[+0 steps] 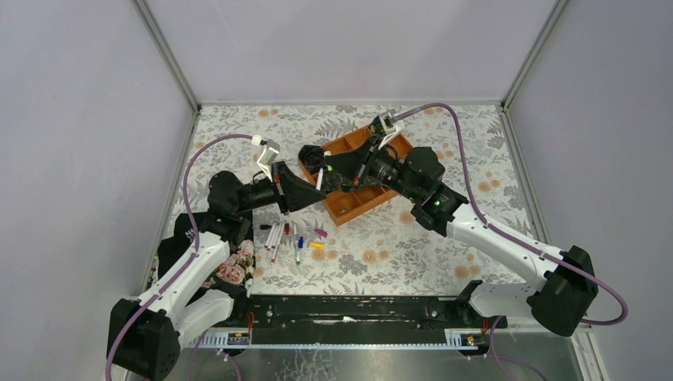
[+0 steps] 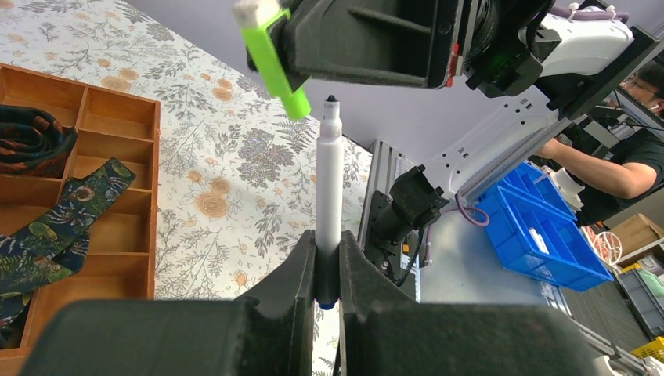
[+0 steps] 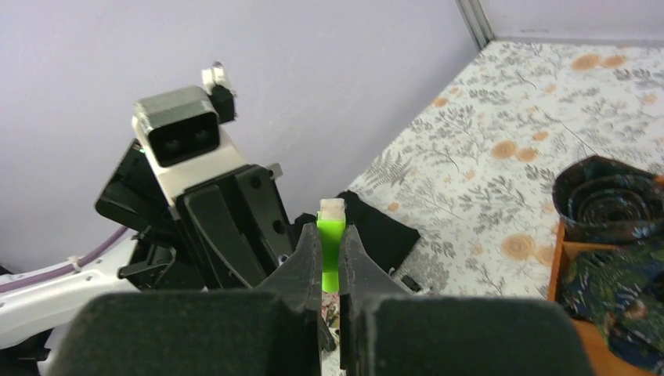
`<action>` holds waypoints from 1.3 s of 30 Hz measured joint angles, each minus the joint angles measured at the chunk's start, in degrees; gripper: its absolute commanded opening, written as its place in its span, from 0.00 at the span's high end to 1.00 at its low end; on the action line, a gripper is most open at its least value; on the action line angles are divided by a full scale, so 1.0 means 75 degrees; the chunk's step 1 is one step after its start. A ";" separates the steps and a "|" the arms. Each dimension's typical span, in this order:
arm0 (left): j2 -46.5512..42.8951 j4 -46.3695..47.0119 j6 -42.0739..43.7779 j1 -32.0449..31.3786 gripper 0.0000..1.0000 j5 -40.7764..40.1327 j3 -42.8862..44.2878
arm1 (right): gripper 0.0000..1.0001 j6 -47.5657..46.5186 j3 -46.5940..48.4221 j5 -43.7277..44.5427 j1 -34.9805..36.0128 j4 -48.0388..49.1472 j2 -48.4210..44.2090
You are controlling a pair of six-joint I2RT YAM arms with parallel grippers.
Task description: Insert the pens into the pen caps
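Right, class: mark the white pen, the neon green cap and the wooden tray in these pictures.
white pen (image 2: 330, 188): left wrist view, middle of its barrel.
neon green cap (image 2: 273, 69): left wrist view, middle of its side.
wooden tray (image 2: 117, 114): left wrist view, bare floor of one compartment.

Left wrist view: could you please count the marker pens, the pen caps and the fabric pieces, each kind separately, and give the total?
White-barrelled marker pen, gripped in the left end effector: 1
Neon green plastic cap, gripped in the right end effector: 1
Dark patterned fabric pieces in the brown wooden tray: 2
Total: 4
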 measured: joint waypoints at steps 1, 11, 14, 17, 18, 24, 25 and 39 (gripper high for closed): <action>0.0000 0.0032 -0.0015 -0.0006 1.00 0.0012 -0.0006 | 1.00 0.0047 -0.0038 -0.0029 0.0000 0.0178 0.0000; 0.0000 0.0061 -0.0032 -0.0026 1.00 0.0105 -0.0032 | 1.00 0.0326 -0.0076 -0.0079 0.0000 0.1192 0.0032; 0.0000 0.0061 -0.0032 -0.0026 1.00 0.0131 -0.0032 | 1.00 0.0353 -0.0076 -0.0157 0.0003 0.1288 0.0093; -0.0006 0.0061 -0.0035 -0.0026 1.00 0.0134 -0.0032 | 1.00 0.0379 -0.0076 -0.0259 0.0015 0.1303 0.0181; -0.0012 0.0061 -0.0035 -0.0026 1.00 0.0134 -0.0032 | 1.00 0.0385 -0.0076 -0.0268 0.0020 0.1303 0.0210; -0.0070 0.0061 -0.0035 -0.0026 1.00 0.0134 -0.0032 | 1.00 0.0411 -0.0076 -0.0329 0.0111 0.1303 0.0280; -0.0070 0.0061 -0.0038 -0.0026 1.00 0.0134 -0.0032 | 1.00 0.0414 -0.0076 -0.0347 0.0125 0.1309 0.0280; -0.0079 0.0061 -0.0041 -0.0029 1.00 0.0157 -0.0035 | 1.00 0.0493 -0.0076 -0.0399 0.0230 0.1478 0.0280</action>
